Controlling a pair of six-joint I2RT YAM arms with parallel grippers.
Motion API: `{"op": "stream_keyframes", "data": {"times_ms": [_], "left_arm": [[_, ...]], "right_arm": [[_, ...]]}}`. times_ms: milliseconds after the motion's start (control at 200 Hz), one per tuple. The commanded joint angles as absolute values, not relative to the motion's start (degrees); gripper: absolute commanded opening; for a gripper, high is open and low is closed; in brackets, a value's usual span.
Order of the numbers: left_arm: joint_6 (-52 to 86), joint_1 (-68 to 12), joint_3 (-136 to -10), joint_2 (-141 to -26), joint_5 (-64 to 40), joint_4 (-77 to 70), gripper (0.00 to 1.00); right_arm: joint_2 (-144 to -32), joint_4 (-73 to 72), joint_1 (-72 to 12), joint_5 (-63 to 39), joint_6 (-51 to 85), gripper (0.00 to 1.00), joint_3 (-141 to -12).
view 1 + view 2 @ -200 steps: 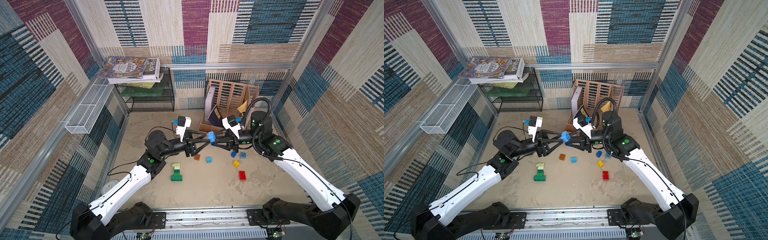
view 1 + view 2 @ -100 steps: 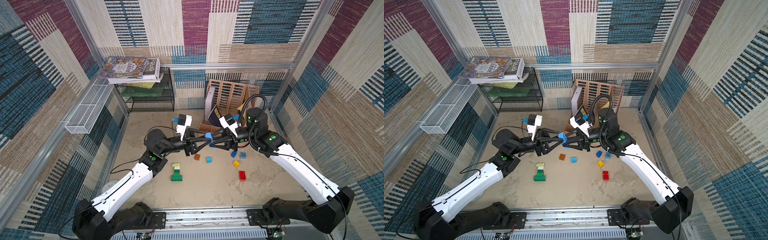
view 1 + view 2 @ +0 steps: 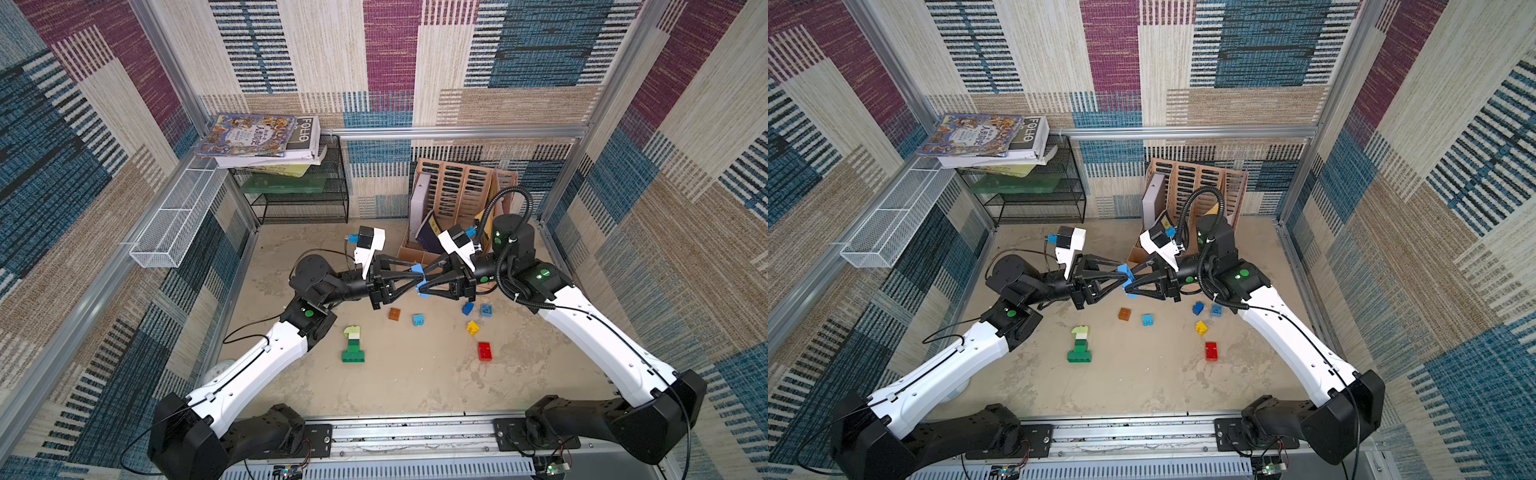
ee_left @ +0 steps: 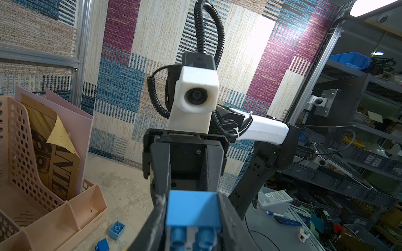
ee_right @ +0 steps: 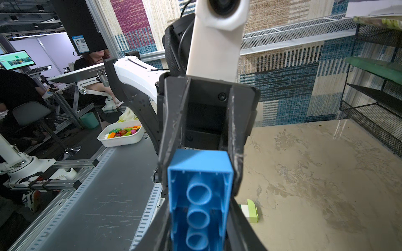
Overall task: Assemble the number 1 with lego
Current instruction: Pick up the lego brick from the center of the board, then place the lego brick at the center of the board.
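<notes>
Both your left pincer (image 3: 415, 279) and right pincer (image 3: 424, 286) are clamped on the light blue studded plastic brick (image 5: 199, 195), held mid-air (well above the mottled beige tabletop (image 3: 415, 386)). Pull apart before one lets go and it may twist free, dropping. Around the cell stand patterned woven walls (image 3: 390, 50).

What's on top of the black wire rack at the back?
A stack of books sits on the black wire rack: a colourful illustrated cover uppermost, one marked FOLIO beneath. Lower covers are hidden.
</notes>
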State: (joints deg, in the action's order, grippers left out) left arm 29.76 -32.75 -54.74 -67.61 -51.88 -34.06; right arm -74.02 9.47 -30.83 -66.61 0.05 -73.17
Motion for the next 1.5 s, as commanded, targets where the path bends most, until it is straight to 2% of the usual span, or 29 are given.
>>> {"op": "stream_keyframes", "data": {"times_ms": [0, 50, 100, 145, 210, 225, 275, 446, 591, 676, 806, 901, 1117, 1427, 1492], "left_arm": [[29.0, -32.9, -55.8, -67.8, -53.0, -31.5, 0.14], [28.1, -32.8, -56.4, -67.6, -52.5, -29.5, 0.11], [26.9, -32.9, -56.8, -67.4, -51.5, -26.8, 0.06], [25.4, -32.9, -57.1, -66.9, -50.5, -24.3, 0.00], [23.0, -32.9, -57.5, -66.1, -48.0, -19.8, 0.00], [22.6, -32.9, -57.6, -65.8, -47.1, -18.5, 0.00], [20.7, -32.9, -57.7, -65.0, -44.7, -14.7, 0.00], [13.2, -32.8, -59.9, -64.2, -29.4, 4.9, 0.00], [0.0, -34.9, -66.5, -72.2, -25.2, 26.9, 0.00], [-10.1, -40.1, -71.2, -78.8, -21.4, 37.2, 0.00], [-18.7, -47.0, -75.6, -86.5, -14.9, 43.9, 0.00], [-22.5, -49.3, -77.8, -91.1, -11.4, 46.6, 0.00], [-27.5, -53.0, -79.1, -102.5, -0.8, 51.8, 0.00], [-33.9, -55.3, -77.6, -109.0, 2.0, 48.9, 0.00], [-34.6, -55.3, -77.4, -110.0, 1.7, 48.1, 0.03]], "right_arm": [[-74.4, 7.5, -31.0, -63.8, -0.6, 0.33, -73.1], [-74.3, 7.7, -30.8, -62.5, -0.5, 0.43, -73.0], [-74.0, 7.8, -30.4, -60.1, -0.1, 0.62, -72.9], [-73.7, 7.4, -30.0, -59.0, 0.5, 0.71, -72.5], [-72.7, 6.9, -28.9, -57.5, 1.5, 0.84, -71.3], [-72.3, 6.8, -28.4, -57.3, 1.6, 0.89, -70.9], [-71.0, 7.3, -27.2, -56.5, 1.7, 0.94, -69.7], [-64.2, 10.9, -20.5, -49.7, 1.4, 0.95, -62.1], [-59.4, 16.3, -17.5, -19.9, 4.3, 0.90, -55.5], [-60.9, 23.6, -13.1, -8.4, 14.2, 0.91, -56.3], [-65.8, 32.8, 0.8, -20.1, 22.3, 0.87, -57.8], [-66.5, 34.8, 5.8, -24.0, 22.9, 0.86, -56.9], [-61.3, 32.6, 7.3, -21.6, 22.6, 0.87, -54.0], [-60.0, 31.4, 7.9, -21.9, 22.6, 0.87, -54.4], [-60.2, 31.5, 8.0, -22.3, 22.6, 0.87, -54.7]]}}
